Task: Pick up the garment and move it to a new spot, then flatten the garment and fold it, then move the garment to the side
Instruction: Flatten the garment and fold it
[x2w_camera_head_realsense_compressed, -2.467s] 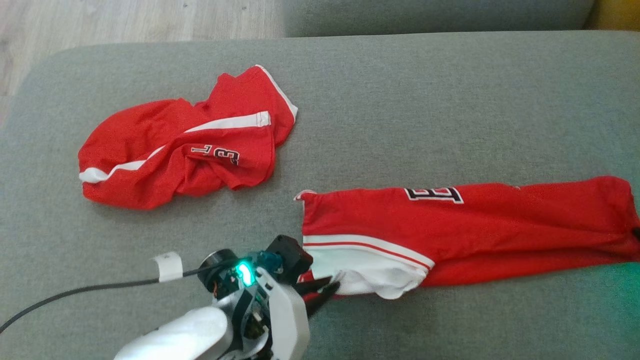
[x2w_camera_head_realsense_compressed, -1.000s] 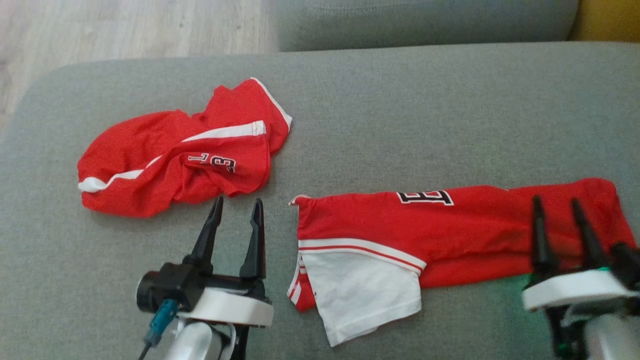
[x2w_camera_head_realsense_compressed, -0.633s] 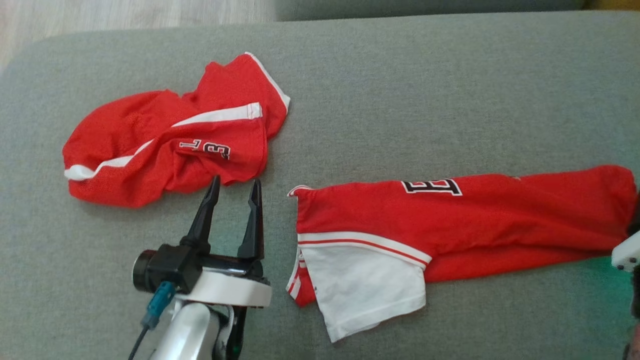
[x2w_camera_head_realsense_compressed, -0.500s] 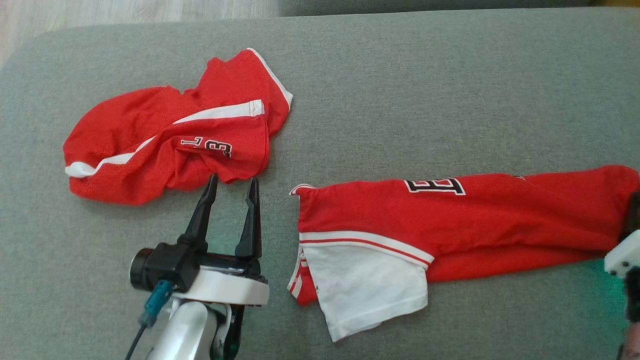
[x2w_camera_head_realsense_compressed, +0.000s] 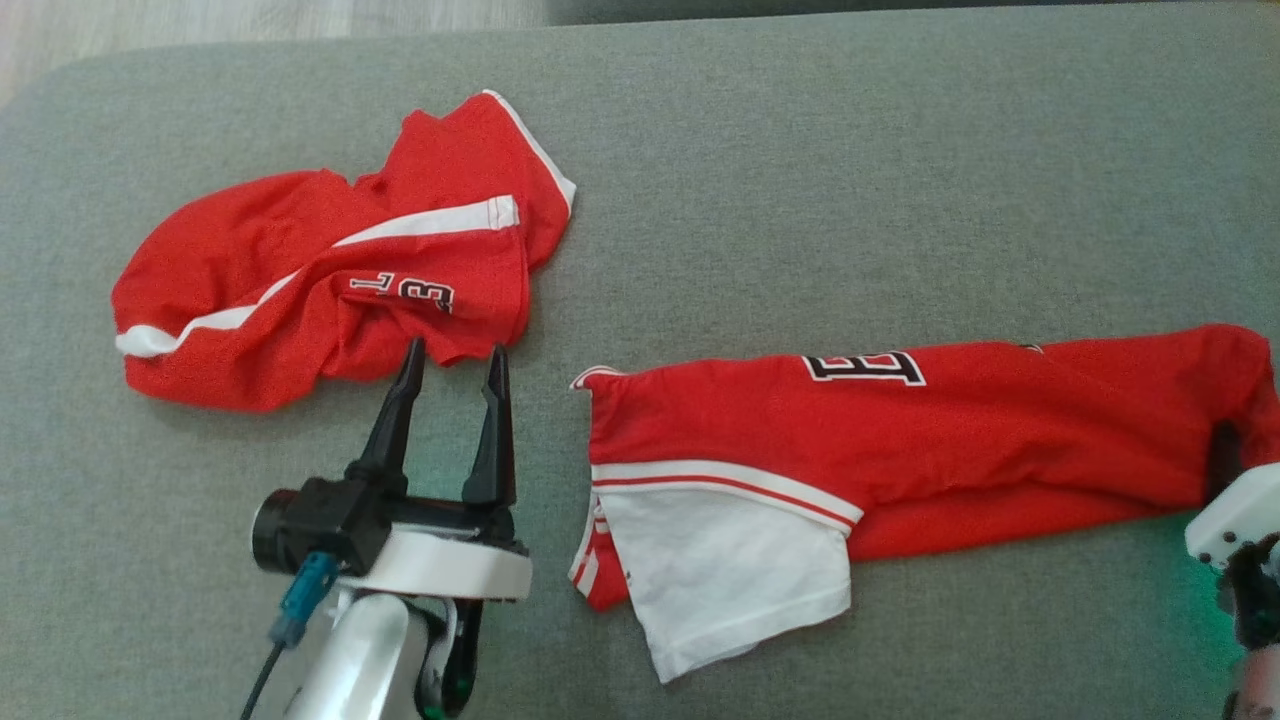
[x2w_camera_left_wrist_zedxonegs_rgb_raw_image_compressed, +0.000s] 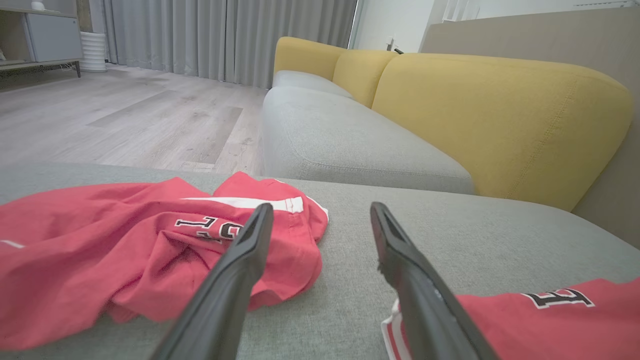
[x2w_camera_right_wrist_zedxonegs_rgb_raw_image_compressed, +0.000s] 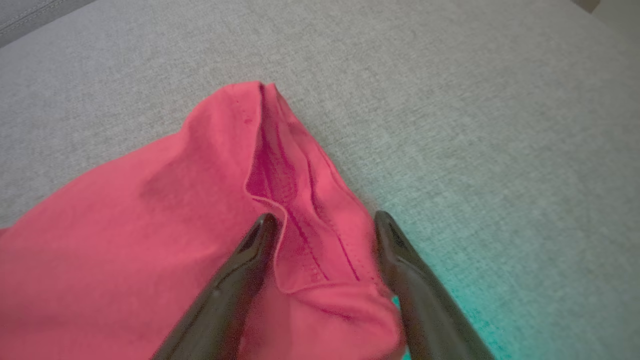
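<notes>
Item 1, folded red garment (x2w_camera_head_realsense_compressed: 1000, 440): is lying as a long strip across the right half of the grey cushion (x2w_camera_head_realsense_compressed: 800, 200), running left to right in the head view. A white panel (x2w_camera_head_realsense_compressed: 730, 570) is hanging out of its left end toward the robot, edged with red and white stripes. Black and white lettering (x2w_camera_head_realsense_compressed: 865, 367) is showing along its far edge. Its right end is reaching the edge of the head view.

Item 2, crumpled red garment (x2w_camera_head_realsense_compressed: 300, 290): is sitting bunched on the left half of the same cushion, apart from item 1, with a white stripe and black lettering facing up.

Item 3, left gripper (x2w_camera_head_realsense_compressed: 455, 350): is hovering with its fingers spread apart and holding nothing. It is pointing at the near edge of the crumpled garment, with bare cushion showing between the fingers in the left wrist view.

Item 4, right gripper (x2w_camera_right_wrist_zedxonegs_rgb_raw_image_compressed: 325, 216): is standing with its fingers apart at the right end of the folded garment. The hemmed opening of the cloth is lying between the two fingers, unclamped. A green glow (x2w_camera_right_wrist_zedxonegs_rgb_raw_image_compressed: 450, 300) is falling on the cushion beside it.

Item 5, surroundings: a yellow backrest (x2w_camera_left_wrist_zedxonegs_rgb_raw_image_compressed: 500, 115), a second grey seat (x2w_camera_left_wrist_zedxonegs_rgb_raw_image_compressed: 340, 145), a wooden floor (x2w_camera_left_wrist_zedxonegs_rgb_raw_image_compressed: 125, 115) and grey curtains (x2w_camera_left_wrist_zedxonegs_rgb_raw_image_compressed: 225, 35) are showing beyond the cushion
</notes>
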